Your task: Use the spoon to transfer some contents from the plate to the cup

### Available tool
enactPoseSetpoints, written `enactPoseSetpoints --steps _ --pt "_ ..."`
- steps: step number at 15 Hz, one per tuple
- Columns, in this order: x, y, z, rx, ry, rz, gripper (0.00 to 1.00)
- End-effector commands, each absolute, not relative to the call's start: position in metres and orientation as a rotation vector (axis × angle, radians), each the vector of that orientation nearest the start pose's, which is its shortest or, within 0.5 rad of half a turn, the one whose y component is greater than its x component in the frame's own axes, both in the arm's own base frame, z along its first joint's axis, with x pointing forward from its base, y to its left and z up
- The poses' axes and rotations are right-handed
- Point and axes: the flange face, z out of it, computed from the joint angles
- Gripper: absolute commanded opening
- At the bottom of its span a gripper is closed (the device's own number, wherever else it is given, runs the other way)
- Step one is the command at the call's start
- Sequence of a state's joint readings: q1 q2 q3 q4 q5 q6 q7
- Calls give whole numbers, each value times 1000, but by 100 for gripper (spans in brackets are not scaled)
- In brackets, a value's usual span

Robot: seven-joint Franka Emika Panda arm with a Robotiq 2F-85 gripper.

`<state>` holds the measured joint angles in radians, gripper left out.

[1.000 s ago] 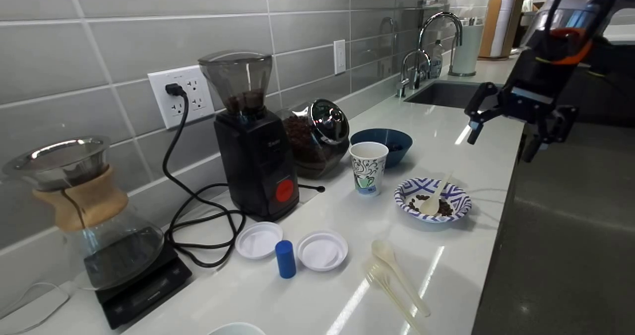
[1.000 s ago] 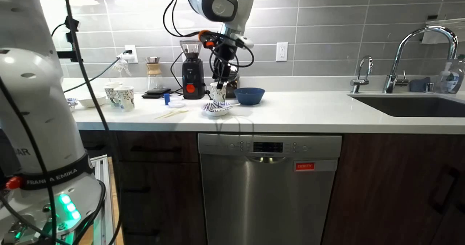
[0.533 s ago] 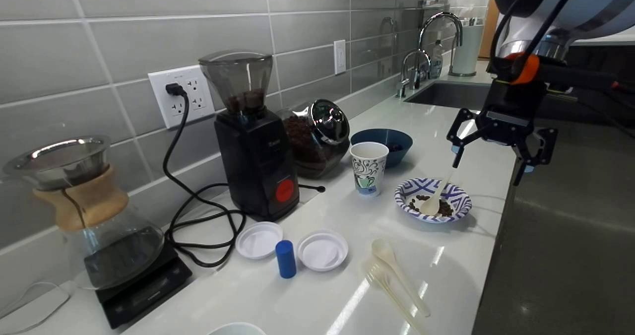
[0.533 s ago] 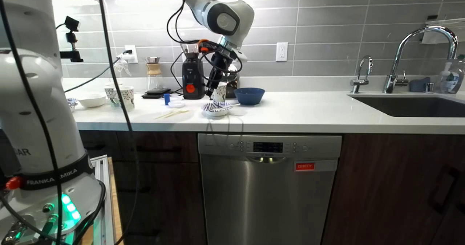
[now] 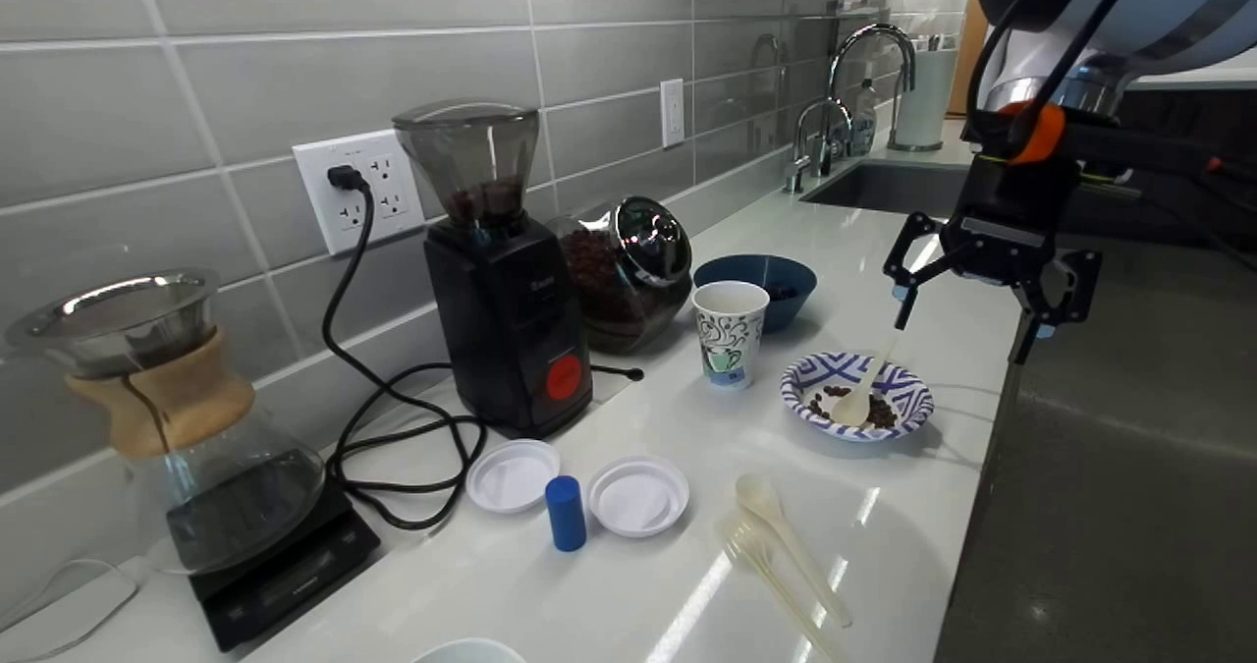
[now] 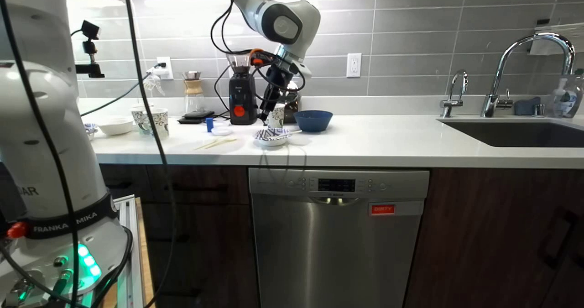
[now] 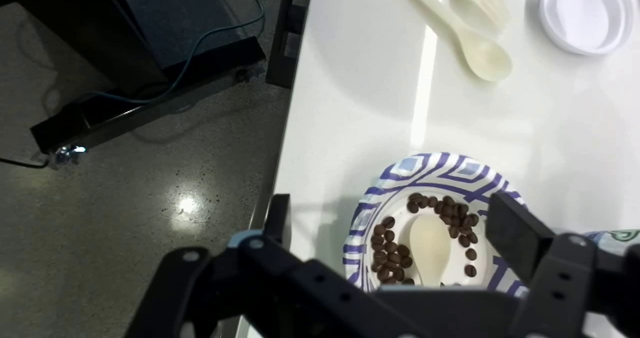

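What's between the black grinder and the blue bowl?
A glass jar with a shiny lid sits between the black grinder and the blue bowl, partly hidden behind the grinder; this shows in an exterior view.

Spoon [image 7: 430, 245] among beans [image 7: 391, 257] in plate [image 7: 358, 240], cup [image 5: 729, 339] nearby, bowl [image 6: 313, 122] beside cup, perhaps touching

The white tabletop [image 5: 884, 506] is glossy; near its front edge, a round blue-and-white paper plate [image 7: 440, 170] holds a slender spoon [image 7: 430, 245] of smooth cream plastic.

Gripper [image 6: 263, 120] higher than the patterned plate [image 6: 272, 141], spoon [image 6: 290, 133] over its rim, blue bowl [image 6: 313, 121] nearby.
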<state>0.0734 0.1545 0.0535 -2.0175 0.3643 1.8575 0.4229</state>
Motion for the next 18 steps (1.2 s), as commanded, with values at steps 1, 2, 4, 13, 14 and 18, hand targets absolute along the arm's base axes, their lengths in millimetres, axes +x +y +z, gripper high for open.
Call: enactPoseSetpoints --steps 1,2,4,13,14,18 --pt "559 100 347 -2779 662 553 100" --pt "563 101 344 -2776 665 554 100" --pt "573 102 336 -2780 666 535 100" --pt "612 123 302 -2817 729 450 77" --pt "615 124 300 -2821 735 441 65" --pt "623 126 291 -2838 765 419 60"
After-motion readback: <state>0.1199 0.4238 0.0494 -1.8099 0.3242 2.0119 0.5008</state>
